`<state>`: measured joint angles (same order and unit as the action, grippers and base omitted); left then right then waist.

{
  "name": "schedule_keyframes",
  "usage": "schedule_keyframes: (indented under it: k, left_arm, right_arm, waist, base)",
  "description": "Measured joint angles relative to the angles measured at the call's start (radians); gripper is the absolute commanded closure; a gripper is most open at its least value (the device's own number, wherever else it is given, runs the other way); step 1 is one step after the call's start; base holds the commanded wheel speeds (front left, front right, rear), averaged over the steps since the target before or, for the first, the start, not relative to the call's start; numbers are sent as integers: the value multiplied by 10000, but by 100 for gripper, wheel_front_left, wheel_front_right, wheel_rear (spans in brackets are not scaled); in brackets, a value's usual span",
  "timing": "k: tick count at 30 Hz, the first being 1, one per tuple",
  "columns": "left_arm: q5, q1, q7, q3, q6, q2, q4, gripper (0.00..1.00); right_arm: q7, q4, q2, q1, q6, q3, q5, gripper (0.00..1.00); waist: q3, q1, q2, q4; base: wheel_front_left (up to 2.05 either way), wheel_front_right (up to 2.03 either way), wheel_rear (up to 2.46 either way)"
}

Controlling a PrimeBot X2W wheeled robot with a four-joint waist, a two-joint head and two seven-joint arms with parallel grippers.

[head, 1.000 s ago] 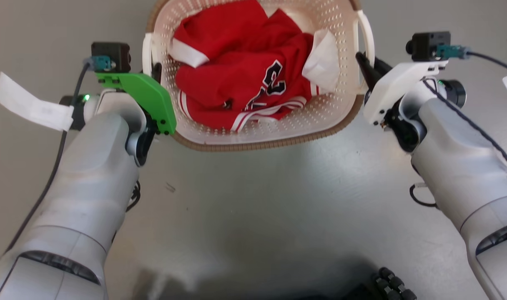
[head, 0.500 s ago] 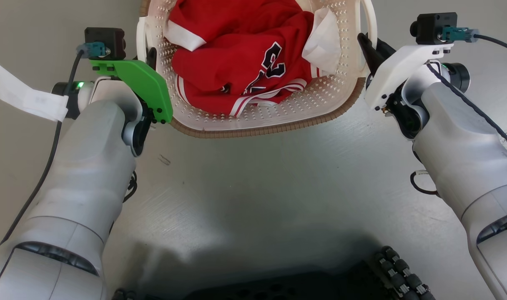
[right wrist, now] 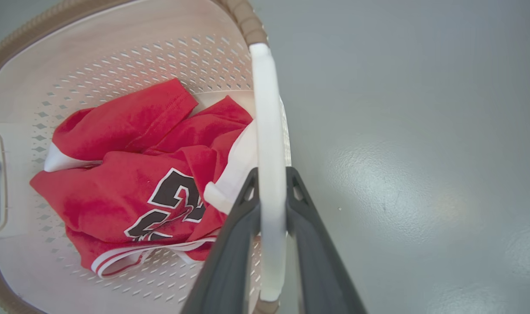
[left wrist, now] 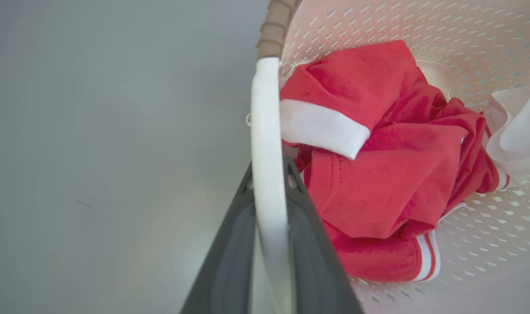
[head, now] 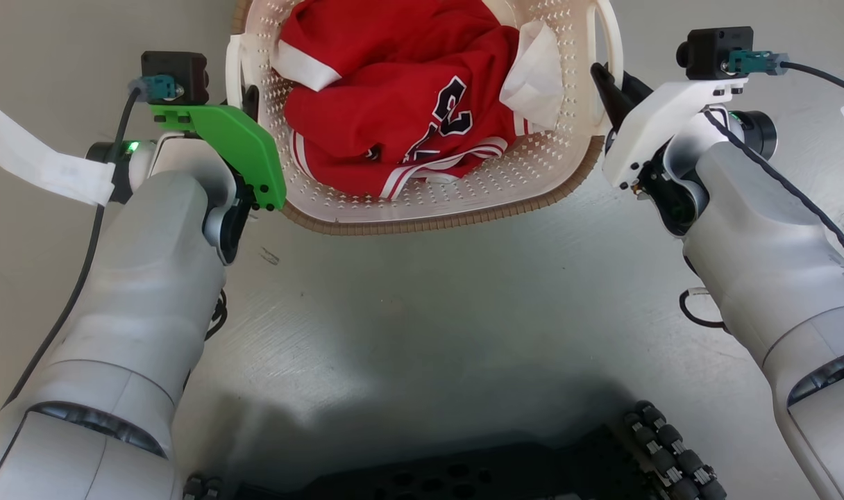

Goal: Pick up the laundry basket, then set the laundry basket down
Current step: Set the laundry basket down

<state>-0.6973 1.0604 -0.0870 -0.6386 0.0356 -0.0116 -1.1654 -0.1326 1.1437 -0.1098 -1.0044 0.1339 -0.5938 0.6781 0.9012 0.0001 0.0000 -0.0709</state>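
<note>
Our left tool (head: 253,101) and right tool (head: 608,80) flank the basket (head: 422,223) in the head view, each at a white side handle. The basket sits ahead of us between the forearms, over the grey floor (head: 422,333); whether its base touches the floor we cannot tell. Inside lie a crumpled red jersey (head: 394,104) with black numerals and a white cloth (head: 536,76) against the right wall. In the left wrist view, our two dark fingers are clamped on the left handle (left wrist: 265,109), one on each side of the bar. The right wrist view shows the same, fingers pinched on the right handle (right wrist: 267,109). We judge the basket light, its load only soft cloth, and the perforated plastic stiff enough to keep its shape. The smooth, thin handles could slip or pivot in so narrow a pinch, so lifting level by both handles suits it best.
</note>
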Motion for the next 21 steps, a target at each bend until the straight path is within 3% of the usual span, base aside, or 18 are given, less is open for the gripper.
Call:
schedule_keyframes:
  k: [21]
  left_arm:
    - [84, 316, -299, -48, 169, 159, -230, 100]
  right_arm:
    - [-171, 326, -19, -130, 8, 46, 111, 100]
  waist:
    - [294, -1, 0, 57]
  base:
    - [0, 0, 0]
